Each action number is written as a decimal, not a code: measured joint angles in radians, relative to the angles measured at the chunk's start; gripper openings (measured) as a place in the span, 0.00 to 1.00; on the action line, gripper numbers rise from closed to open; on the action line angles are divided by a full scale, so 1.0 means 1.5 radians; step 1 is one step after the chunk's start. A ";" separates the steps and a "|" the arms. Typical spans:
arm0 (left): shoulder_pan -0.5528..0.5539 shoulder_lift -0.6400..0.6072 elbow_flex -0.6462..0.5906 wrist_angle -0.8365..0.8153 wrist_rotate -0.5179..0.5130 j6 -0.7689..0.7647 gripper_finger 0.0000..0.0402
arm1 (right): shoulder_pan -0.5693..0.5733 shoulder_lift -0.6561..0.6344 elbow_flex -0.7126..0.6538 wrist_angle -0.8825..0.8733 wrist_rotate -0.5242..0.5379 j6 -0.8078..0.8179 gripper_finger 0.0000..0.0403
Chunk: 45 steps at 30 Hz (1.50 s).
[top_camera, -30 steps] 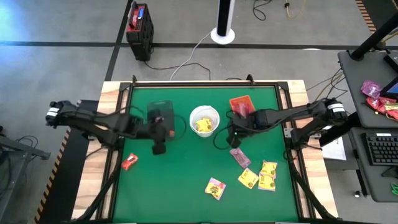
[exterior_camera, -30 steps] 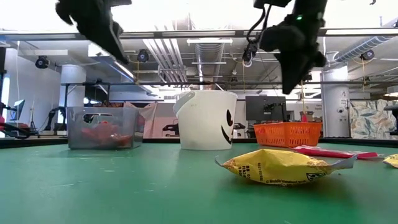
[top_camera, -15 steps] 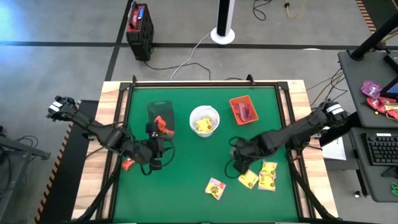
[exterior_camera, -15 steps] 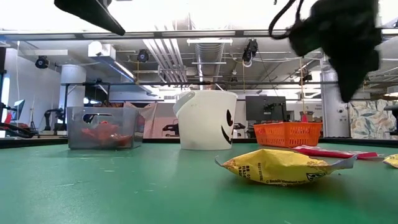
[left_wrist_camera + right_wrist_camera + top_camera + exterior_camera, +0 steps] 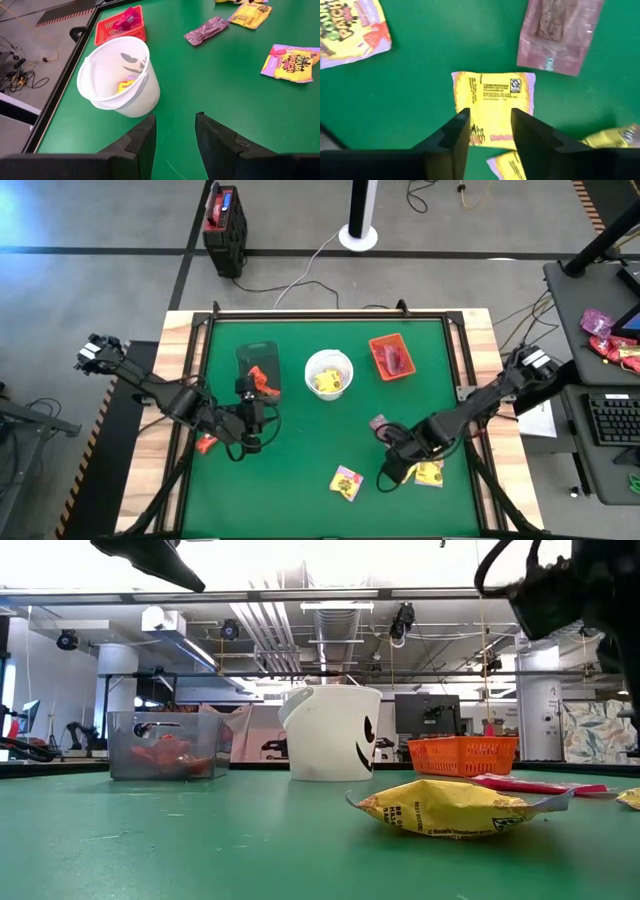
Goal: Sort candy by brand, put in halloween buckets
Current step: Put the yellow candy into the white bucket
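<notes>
Right gripper (image 5: 487, 137): hovering low over the near right part of the green table (image 5: 300, 450), its fingers spread apart and gripping nothing; a yellow candy packet (image 5: 492, 107) is lying flat directly beneath and between the fingertips.
Pink-purple packet (image 5: 559, 32): lying just beyond the right gripper, close beside the yellow one but apart from it.
Sour Patch packet (image 5: 347, 30): resting off to one side of the right gripper, apart from the other two.
More yellow packets (image 5: 430, 473): lying just beside the right gripper in the high view.
Left gripper (image 5: 175, 127): waiting above the left half of the table, fingers parted and carrying nothing.
White round bucket (image 5: 117, 77): standing just ahead of the left gripper, showing something yellow inside.
Orange tray (image 5: 122, 25): sitting beyond the white bucket, holding pink candy.
Dark translucent tub (image 5: 257, 365): sitting near the left gripper, with red-orange candy inside.
Red-orange packet (image 5: 207, 443): lying on the table beside the left arm.
</notes>
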<state>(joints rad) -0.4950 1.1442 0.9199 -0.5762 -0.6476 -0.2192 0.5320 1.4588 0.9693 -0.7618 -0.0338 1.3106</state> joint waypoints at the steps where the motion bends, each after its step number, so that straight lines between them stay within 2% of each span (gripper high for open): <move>1: 0.000 0.000 0.000 0.000 0.000 0.000 0.30 | 0.000 0.011 -0.002 0.009 0.000 0.000 0.37; 6: 0.000 0.000 -0.001 0.000 0.000 0.000 0.30 | 0.000 0.081 0.008 0.040 -0.017 -0.001 0.44; 12: 0.000 0.000 -0.002 0.003 0.000 0.000 0.30 | 0.000 0.156 0.043 0.035 -0.025 -0.009 0.42; 16: 0.000 0.000 -0.002 0.006 0.000 0.000 0.30 | 0.000 0.180 0.063 0.032 -0.019 -0.017 0.34; 25: 0.000 0.000 -0.010 0.012 0.000 0.000 0.30 | 0.000 0.181 0.068 0.034 0.011 -0.031 0.05; 29: -0.001 0.000 -0.013 0.012 0.000 0.000 0.30 | 0.000 0.158 0.073 0.026 0.023 -0.049 0.04; 33: -0.009 0.000 -0.013 0.011 0.019 -0.028 0.30 | -0.004 0.091 0.096 0.031 0.093 -0.093 0.04; 37: -0.014 0.000 -0.013 -0.007 0.115 -0.093 0.30 | -0.026 0.028 0.117 0.032 0.231 -0.178 0.04; 42: -0.017 0.001 -0.012 -0.060 0.254 -0.199 0.30 | -0.081 -0.029 0.122 0.113 0.408 -0.363 0.04; 45: -0.030 0.011 -0.012 -0.058 0.293 -0.216 0.30 | -0.124 -0.034 0.121 0.215 0.479 -0.506 0.04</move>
<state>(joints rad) -0.5400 1.1610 0.9016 -0.6633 -0.2085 -0.5429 0.3460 1.4071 1.1507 -0.4400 0.6840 0.5513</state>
